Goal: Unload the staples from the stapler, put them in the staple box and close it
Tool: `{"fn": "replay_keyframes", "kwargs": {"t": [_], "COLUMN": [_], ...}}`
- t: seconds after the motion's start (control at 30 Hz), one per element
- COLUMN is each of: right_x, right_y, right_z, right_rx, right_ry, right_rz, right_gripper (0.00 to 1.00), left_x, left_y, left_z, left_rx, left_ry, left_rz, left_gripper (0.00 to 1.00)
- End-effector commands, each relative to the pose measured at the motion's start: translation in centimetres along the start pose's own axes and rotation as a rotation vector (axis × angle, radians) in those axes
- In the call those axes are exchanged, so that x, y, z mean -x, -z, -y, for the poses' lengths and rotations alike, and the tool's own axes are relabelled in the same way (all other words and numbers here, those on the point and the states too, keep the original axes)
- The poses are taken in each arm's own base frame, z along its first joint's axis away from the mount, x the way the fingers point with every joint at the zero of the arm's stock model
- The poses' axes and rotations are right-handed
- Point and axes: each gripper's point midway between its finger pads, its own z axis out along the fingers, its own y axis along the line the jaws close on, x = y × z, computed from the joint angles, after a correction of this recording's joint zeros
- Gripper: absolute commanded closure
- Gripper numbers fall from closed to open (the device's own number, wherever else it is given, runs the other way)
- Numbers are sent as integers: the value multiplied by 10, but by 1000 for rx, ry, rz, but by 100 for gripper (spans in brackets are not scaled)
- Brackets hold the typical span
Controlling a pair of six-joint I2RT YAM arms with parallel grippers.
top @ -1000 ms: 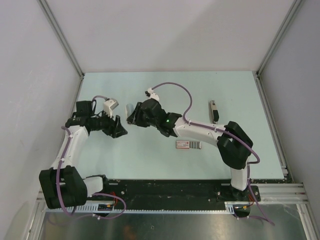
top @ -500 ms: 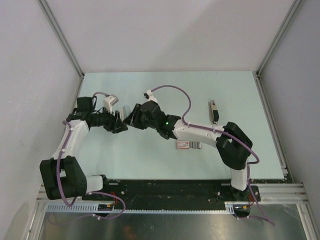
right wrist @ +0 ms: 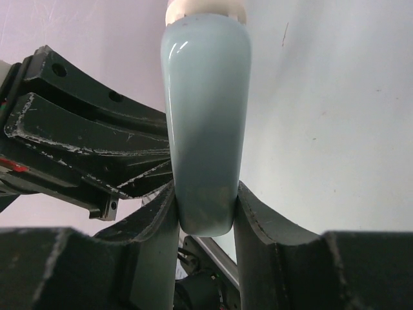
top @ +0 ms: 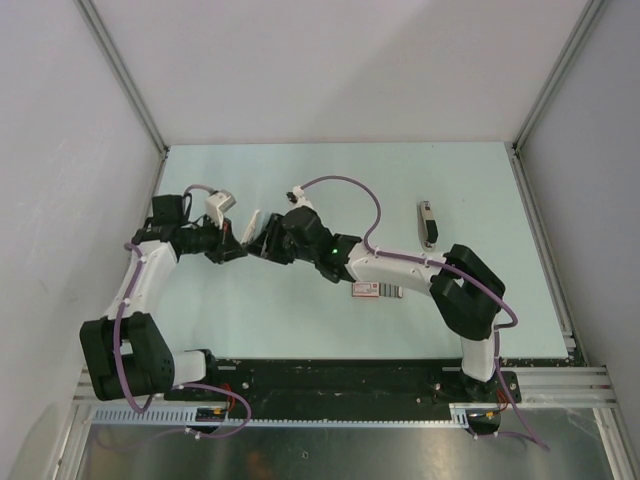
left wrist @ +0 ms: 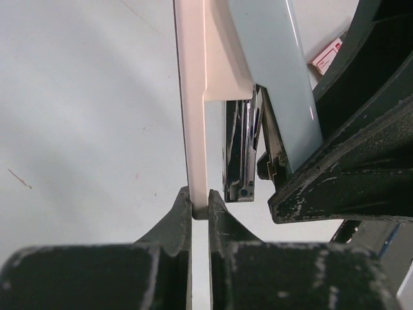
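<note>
The stapler is held above the table between both arms, hinged apart. My right gripper is shut on its pale blue body. My left gripper is shut on the tip of its thin white base arm. In the left wrist view the blue top stands to the right of that arm, with the shiny metal magazine between them. No staples show; any in the magazine are hidden. In the top view the two grippers meet at the stapler, left gripper and right gripper.
A small red-and-white labelled box lies on the pale green table under the right forearm. A dark elongated object lies at the back right. Grey walls enclose the table on three sides.
My left gripper has shut on the stapler's white base arm. The right gripper has kept its hold on the blue body and shifted slightly left.
</note>
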Motion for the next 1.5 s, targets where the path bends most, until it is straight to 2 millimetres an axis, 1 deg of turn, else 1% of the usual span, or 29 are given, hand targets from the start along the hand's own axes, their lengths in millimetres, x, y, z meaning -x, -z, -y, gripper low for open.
{"fn": "replay_keyframes", "kwargs": {"t": [0.0,0.17,0.27,0.33,0.4,0.53,0.67,0.73,0.93,1.1,1.23,1.47], "right_x": [11,9,5,-2,-13,-35,-44,-42,-29,-27,-28,-17], "right_y": [18,24,26,26,26,29,32,34,39,39,37,29], "right_z": [-27,-16,-14,-12,-6,14,28,29,29,30,30,19], "right_rx": [98,86,105,130,140,133,113,108,96,81,74,99], "right_ry": [-2,15,43,78,122,206,250,266,305,318,318,291], "right_rz": [14,13,-16,-60,-116,-209,-229,-223,-187,-173,-159,-81], "right_gripper": [100,100,100,100,100,100,100,100,100,100,100,100], "left_x": [3,-11,-16,-18,-20,-29,-38,-40,-41,-39,-45,-40], "left_y": [4,4,5,7,9,13,13,9,3,-3,-7,-7], "left_z": [5,-4,-10,-15,-20,-33,-41,-41,-43,-40,-40,-33], "left_rx": [-5,42,71,95,127,215,280,301,393,422,445,525], "left_ry": [-146,-187,-225,-269,-326,-474,-592,-664,-846,-908,-954,-1112], "left_rz": [26,-16,-40,-54,-80,-167,-235,-257,-277,-280,-299,-254], "left_gripper": [98,99,99,99,98,97,97,97,97,98,98,98]}}
